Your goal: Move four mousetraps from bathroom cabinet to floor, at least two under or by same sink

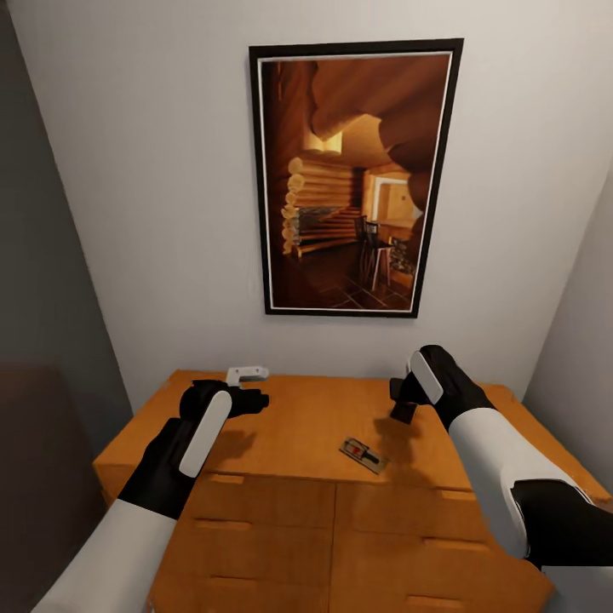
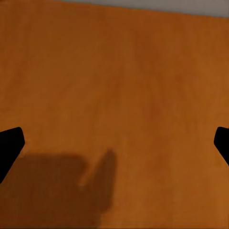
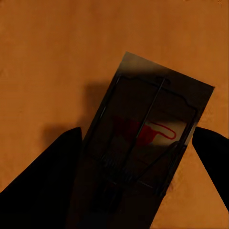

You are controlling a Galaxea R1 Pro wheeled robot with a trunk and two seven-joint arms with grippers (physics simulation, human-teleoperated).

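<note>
Here, right hand (image 3: pixel 138 157) holds mousetrap (image 3: pixel 148 138), fingers closed on it; left hand (image 2: pixel 114 143) wide open over cabinet (image 1: pixel 298 426); another mousetrap (image 1: pixel 363 455) lower centre.

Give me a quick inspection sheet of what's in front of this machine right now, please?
Surface: orange-brown cabinet top, drawer fronts below.
Job's things: one mousetrap lying flat near the top's front edge; in the right wrist view another is held between the pincer's fingers.
Clutter: none seen.
Grippers: left pincer open over bare wood; right pincer closed on the other mousetrap.
Cables: nothing seen.
Surroundings: white wall, framed picture.
</note>
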